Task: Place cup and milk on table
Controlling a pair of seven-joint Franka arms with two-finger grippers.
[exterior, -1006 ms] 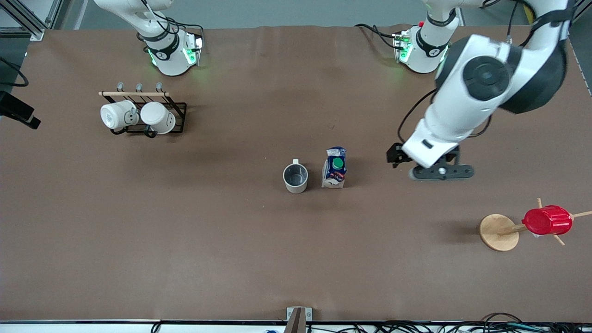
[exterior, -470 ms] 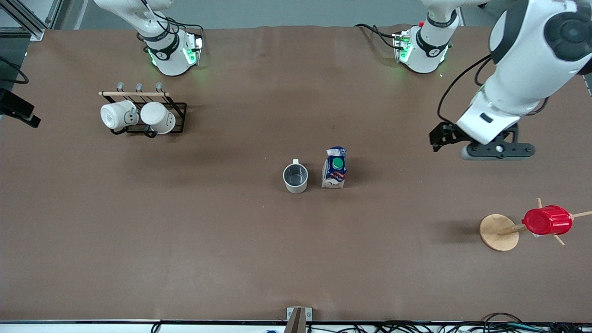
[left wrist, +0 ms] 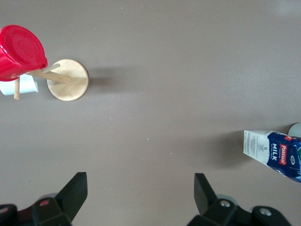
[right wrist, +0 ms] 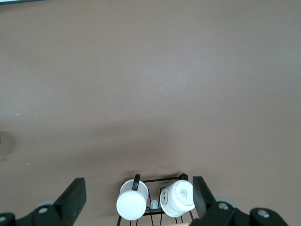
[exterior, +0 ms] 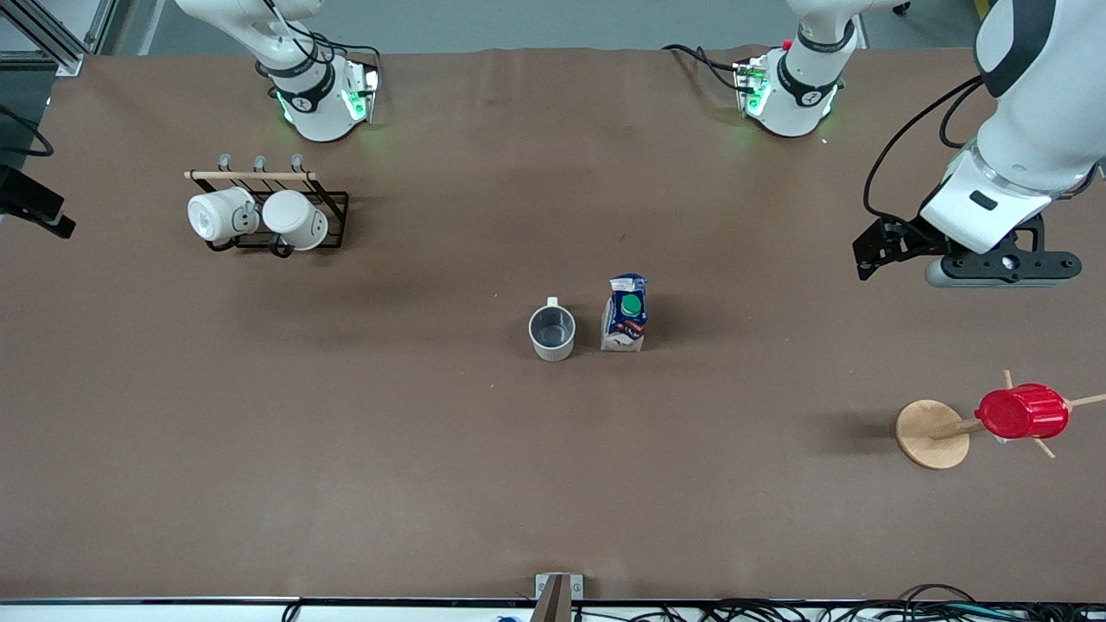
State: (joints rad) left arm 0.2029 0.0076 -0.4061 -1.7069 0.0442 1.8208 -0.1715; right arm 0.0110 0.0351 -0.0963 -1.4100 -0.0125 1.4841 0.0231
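The cup, a white mug with a grey inside, stands upright on the brown table near its middle. The milk, a blue-and-white carton with a green cap, stands right beside it toward the left arm's end. The carton also shows in the left wrist view, with a sliver of the cup at the edge. My left gripper is open and empty over bare table near the left arm's end, well apart from the carton. My right gripper is open and empty, high over the mug rack, at the left edge of the front view.
A black wire rack with two white mugs stands toward the right arm's end. A red ribbed cup hangs on a wooden peg stand nearer the front camera than my left gripper.
My left arm has swung away from the milk toward the left arm's end of the table. The cup, the milk and the right arm have not moved.
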